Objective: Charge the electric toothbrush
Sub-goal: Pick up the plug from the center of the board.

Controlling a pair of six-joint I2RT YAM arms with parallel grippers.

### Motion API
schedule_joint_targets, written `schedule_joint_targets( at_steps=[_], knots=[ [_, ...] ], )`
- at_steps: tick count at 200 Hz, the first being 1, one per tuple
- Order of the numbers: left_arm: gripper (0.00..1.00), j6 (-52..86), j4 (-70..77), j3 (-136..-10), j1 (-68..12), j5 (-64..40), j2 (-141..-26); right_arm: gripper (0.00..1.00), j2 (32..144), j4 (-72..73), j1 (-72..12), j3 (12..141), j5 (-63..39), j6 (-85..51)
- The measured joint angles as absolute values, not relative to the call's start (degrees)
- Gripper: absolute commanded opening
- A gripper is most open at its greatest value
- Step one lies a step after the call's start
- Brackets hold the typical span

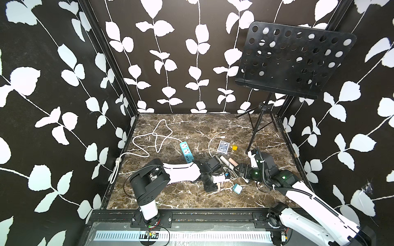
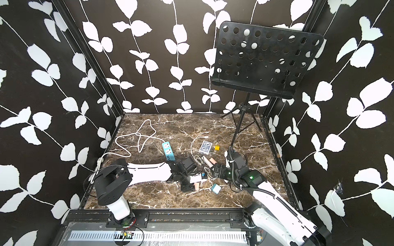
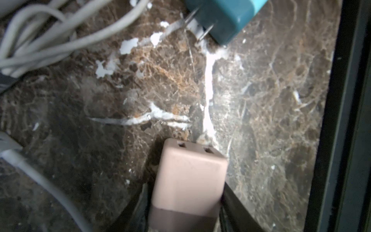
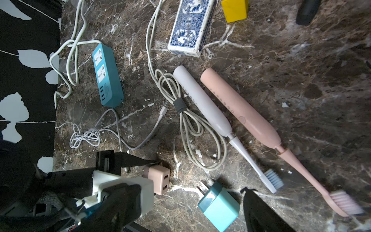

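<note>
**Pink adapter (image 3: pixel 190 170) in the left claw (image 3: pixel 187 181)**

Clenched on the pink adapter, the left claw is likely bound for the teal power strip (image 4: pixel 107 76). The right claw (image 1: pixel 236 169) hangs released near the brush heads (image 4: pixel 273 178). Both the pink toothbrush (image 4: pixel 241 116) and white toothbrush (image 4: pixel 202 102) lie side by side on the counter (image 4: pixel 301 80), unplugged; a bundled cable (image 4: pixel 180 112) and teal plug (image 4: pixel 219 206) clutter the way.

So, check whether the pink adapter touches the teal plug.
Apart. The right wrist view shows a strip of bare table between the pink adapter and the teal plug.
</note>
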State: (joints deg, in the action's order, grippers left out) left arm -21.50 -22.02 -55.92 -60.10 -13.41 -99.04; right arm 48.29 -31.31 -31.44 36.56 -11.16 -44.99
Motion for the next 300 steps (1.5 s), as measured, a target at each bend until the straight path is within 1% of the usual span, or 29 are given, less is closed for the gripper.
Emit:
schedule_joint_targets(
  at_steps=[11,30,39,53,67,94,122,149,166,185,217,233,300],
  knots=[
    [0.37,-21.5,-22.0,-55.9,-60.1,-13.2,-99.0,0.87,48.3,-31.2,-31.2,36.5,-11.4,-44.9],
    [0.28,-21.3,-21.5,-55.6,-60.1,-12.8,-98.6,0.84,48.2,-31.1,-30.9,36.2,-12.1,-44.6],
    [0.26,-21.0,-20.9,-55.2,-60.1,-12.6,-98.1,0.84,48.2,-31.2,-30.7,36.1,-12.6,-44.6],
    [0.18,-20.2,-19.8,-54.4,-60.1,-12.1,-96.6,0.82,47.9,-31.1,-30.3,36.1,-13.3,-44.6],
    [0.14,-19.0,-17.7,-53.4,-60.1,-11.0,-94.0,0.81,47.5,-30.9,-30.1,36.1,-14.4,-44.7],
    [0.12,-17.0,-13.2,-52.5,-59.6,-10.0,-88.2,0.8,48.1,-28.7,-30.0,36.1,-18.5,-46.1],
    [0.1,-16.3,-8.8,-52.5,-59.1,-10.1,-83.9,0.79,52.1,-23.9,-30.6,36.1,-23.5,-48.6],
    [0.1,-16.2,-6.8,-52.4,-58.6,-11.0,-82.5,0.76,57.1,-18.2,-34.0,36.1,-26.1,-51.1],
    [0.09,-16.1,-6.2,-52.4,-58.3,-11.9,-81.7,0.7,60.0,-14.8,-36.0,36.2,-27.2,-51.9],
    [0.08,-16.1,-6.3,-51.9,-58.1,-12.8,-80.8,0.67,61.9,-12.4,-36.9,36.8,-27.7,-52.1],
    [0.07,-16.1,-6.2,-51.6,-58.0,-13.6,-79.3,0.61,62.1,-9.5,-37.1,36.9,-27.9,-51.9],
    [0.06,-16.1,-5.9,-51.6,-58.0,-13.7,-79.0,0.53,62.1,-8.8,-37.2,37.4,-28.2,-52.1],
    [0.05,-16.1,-5.7,-51.3,-57.7,-12.9,-78.7,0.48,59.9,-7.5,-37.1,37.5,-28.4,-52.2]
  ],
)
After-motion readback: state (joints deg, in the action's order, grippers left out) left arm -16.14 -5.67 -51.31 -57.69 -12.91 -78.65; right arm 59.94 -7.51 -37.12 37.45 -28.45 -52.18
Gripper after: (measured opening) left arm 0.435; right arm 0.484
